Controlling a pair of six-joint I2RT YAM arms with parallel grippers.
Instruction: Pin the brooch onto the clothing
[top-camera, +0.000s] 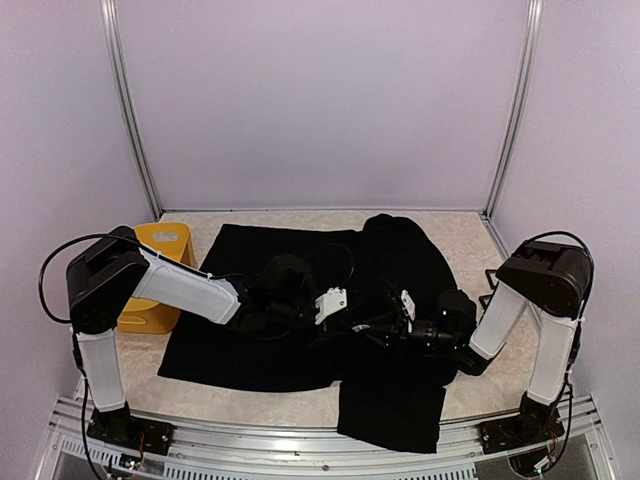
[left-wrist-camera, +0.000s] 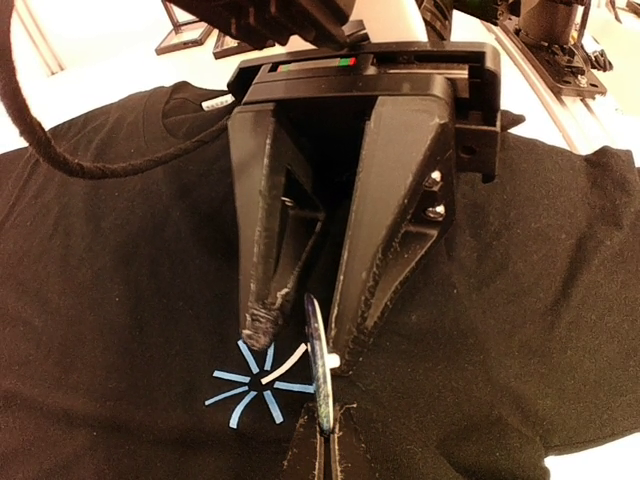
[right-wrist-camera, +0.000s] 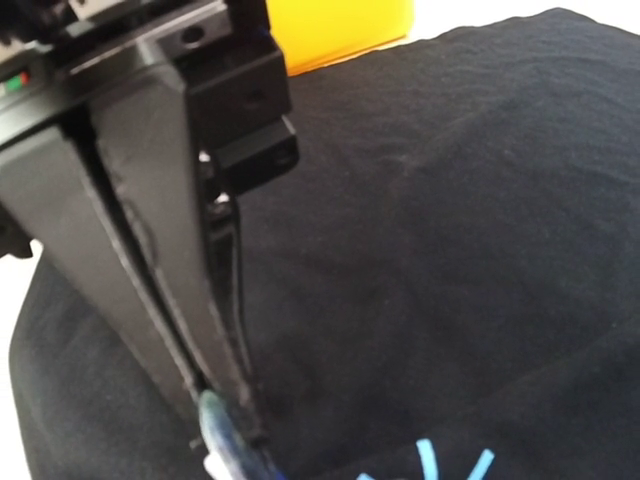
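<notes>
Black T-shirt (top-camera: 250, 265) lies spread flat. My right claw (right-wrist-camera: 215, 425) is partly open at the brooch (left-wrist-camera: 318, 365), held edge-on just beside the starburst mark (left-wrist-camera: 258, 382). My left claw (left-wrist-camera: 300, 340) is closed, tips at the brooch. Pin not visibly through the fabric, so I judge fastening is still to do.

T-shirt (left-wrist-camera: 120, 250) under left gripper (left-wrist-camera: 300, 345): matt black soft cloth. Brooch (left-wrist-camera: 317, 350) at its tips: glossy, smooth. Fingers (left-wrist-camera: 385, 230): matt black plastic.

No lettering is legible; a light-blue starburst mark (left-wrist-camera: 257, 384) sits on the black T-shirt (left-wrist-camera: 110, 260).
</notes>
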